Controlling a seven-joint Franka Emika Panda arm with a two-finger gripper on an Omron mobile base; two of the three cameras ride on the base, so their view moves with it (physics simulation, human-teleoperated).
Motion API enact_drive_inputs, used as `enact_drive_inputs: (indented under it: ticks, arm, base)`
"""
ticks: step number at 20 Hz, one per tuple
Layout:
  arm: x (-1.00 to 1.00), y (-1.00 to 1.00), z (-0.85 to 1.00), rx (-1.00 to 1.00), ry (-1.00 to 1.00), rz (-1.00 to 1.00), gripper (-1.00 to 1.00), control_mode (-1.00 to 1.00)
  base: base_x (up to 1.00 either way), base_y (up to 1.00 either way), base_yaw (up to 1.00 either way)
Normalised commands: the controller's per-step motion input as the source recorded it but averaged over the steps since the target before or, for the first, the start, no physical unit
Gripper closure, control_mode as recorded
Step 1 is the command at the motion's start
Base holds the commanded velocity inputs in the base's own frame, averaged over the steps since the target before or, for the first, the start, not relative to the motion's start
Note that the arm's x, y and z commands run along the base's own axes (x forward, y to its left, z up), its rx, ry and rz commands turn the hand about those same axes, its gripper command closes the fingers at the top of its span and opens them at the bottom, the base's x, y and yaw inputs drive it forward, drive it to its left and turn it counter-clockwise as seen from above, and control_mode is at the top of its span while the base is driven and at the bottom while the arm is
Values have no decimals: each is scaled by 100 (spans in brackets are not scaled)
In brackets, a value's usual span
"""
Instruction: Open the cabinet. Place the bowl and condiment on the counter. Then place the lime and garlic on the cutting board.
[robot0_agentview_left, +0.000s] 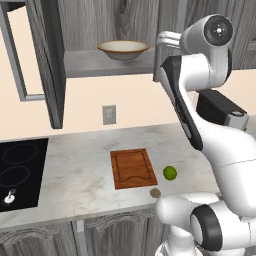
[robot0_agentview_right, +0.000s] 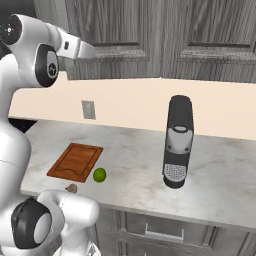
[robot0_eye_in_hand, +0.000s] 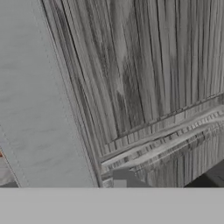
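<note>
The cabinet (robot0_agentview_left: 45, 60) has its left door swung open, and the cream bowl (robot0_agentview_left: 123, 49) with a brown rim sits on its shelf. My gripper (robot0_agentview_left: 161, 40) is raised to shelf height, right against the partly open right cabinet door (robot0_agentview_right: 125, 35), whose wood grain (robot0_eye_in_hand: 144, 74) is very close in the hand view. Its fingers are not clear in any view. On the counter (robot0_agentview_left: 75, 165) lie the reddish cutting board (robot0_agentview_left: 132, 167), the lime (robot0_agentview_left: 170, 173) just right of it and the garlic (robot0_agentview_left: 155, 192) near the front edge. The condiment is hidden.
A black cooktop (robot0_agentview_left: 20, 172) takes the counter's left end. A tall dark coffee machine (robot0_agentview_right: 178, 142) stands to the right of the board. An outlet (robot0_agentview_left: 108, 114) is on the wall. The open door (robot0_agentview_left: 45, 60) juts out over the counter's left.
</note>
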Motion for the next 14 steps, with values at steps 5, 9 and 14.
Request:
enact_drive_inputs:
  ticks: [5, 9, 14]
  arm:
    - [-35, -100, 0, 12, -9, 1, 100, -100]
    - [-35, -100, 0, 11, -10, 0, 100, -100]
    - [-26, -100, 0, 9, -8, 0, 100, -100]
  base:
    - [0, 0, 0]
    - [0, 0, 0]
    - [0, 0, 0]
